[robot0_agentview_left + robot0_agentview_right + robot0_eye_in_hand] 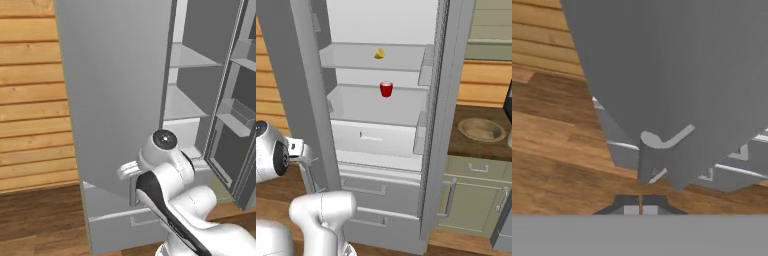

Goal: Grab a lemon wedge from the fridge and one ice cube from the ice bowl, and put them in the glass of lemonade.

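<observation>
Looking at risks: gripper (640, 209) is clenched shut w/ nothing in it, right at the top end of the fridge (115, 90) door handle (648, 155). If it swings up it prob clips the door. Lemon wedge (379, 53) sits well above and beyond it on the top shelf, red cup (386, 89) one shelf down. Count: 1 wedge, 1 cup, 1 ice bowl (481, 129) off to the side.
</observation>
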Controlling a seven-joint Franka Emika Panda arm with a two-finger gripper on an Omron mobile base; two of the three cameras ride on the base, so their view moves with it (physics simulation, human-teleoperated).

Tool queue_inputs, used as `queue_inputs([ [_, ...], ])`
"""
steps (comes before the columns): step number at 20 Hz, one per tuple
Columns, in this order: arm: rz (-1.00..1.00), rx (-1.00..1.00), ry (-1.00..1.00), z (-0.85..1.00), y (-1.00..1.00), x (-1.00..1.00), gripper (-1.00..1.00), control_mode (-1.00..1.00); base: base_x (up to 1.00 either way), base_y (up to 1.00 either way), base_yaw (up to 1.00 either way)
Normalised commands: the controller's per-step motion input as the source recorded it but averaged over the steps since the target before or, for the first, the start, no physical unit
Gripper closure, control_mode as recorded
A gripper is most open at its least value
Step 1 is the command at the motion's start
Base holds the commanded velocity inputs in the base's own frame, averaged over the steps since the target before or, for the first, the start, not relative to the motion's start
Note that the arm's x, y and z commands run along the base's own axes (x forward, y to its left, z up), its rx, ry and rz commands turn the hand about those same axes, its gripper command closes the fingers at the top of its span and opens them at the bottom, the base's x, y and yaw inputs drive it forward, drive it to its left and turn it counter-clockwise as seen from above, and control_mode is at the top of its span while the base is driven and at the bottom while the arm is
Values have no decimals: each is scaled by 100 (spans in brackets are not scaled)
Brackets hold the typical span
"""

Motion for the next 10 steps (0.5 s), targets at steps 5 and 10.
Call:
queue_inputs([
  [5, -1, 13, -22, 100, -65, -64, 100, -100, 0, 0, 0],
  [10, -6, 11, -10, 100, -78, -32, 100, -100, 0, 0, 0],
])
